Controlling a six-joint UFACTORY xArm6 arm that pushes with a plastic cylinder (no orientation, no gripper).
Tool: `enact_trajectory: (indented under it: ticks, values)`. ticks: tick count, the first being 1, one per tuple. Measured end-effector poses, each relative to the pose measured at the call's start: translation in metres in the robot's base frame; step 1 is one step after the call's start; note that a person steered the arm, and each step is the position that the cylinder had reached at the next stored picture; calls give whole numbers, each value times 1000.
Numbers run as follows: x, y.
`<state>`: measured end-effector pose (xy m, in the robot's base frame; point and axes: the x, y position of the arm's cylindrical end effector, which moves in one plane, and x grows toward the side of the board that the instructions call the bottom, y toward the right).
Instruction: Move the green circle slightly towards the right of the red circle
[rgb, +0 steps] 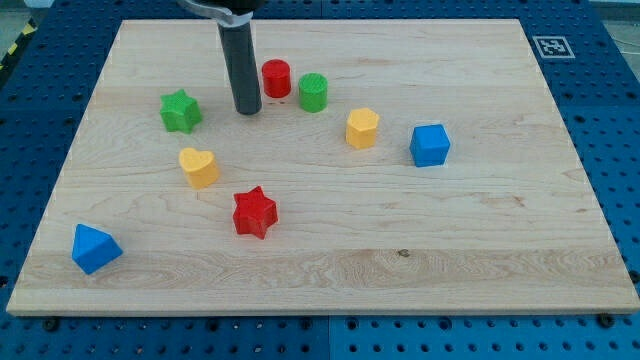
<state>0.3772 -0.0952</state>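
Dark rod upright, my tip (248, 110) down on surface.

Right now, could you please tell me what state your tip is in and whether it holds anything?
My tip: a bare rod, holding nothing, just left of the red circle, touching no block. The green circle sits right of the red one.

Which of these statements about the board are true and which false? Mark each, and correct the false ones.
1. The green circle lies to the view's right of the red circle. True.
2. My tip touches the green circle. False: it stands to the view's left of the red circle.
3. Two stars lie on the wooden board. True: a green star and a red star.
4. The yellow heart lies at the view's right of the blue cube. False: it lies far to its left.
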Motion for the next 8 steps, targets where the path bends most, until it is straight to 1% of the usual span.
enact_trajectory:
  ticks: [1,2,3,4,5,6,7,8]
  values:
    - [12,9]
    - [12,38]
    - [12,83]
    - [9,112]
    - [-22,122]
    - [-43,121]
    - [-25,105]
    - [19,99]
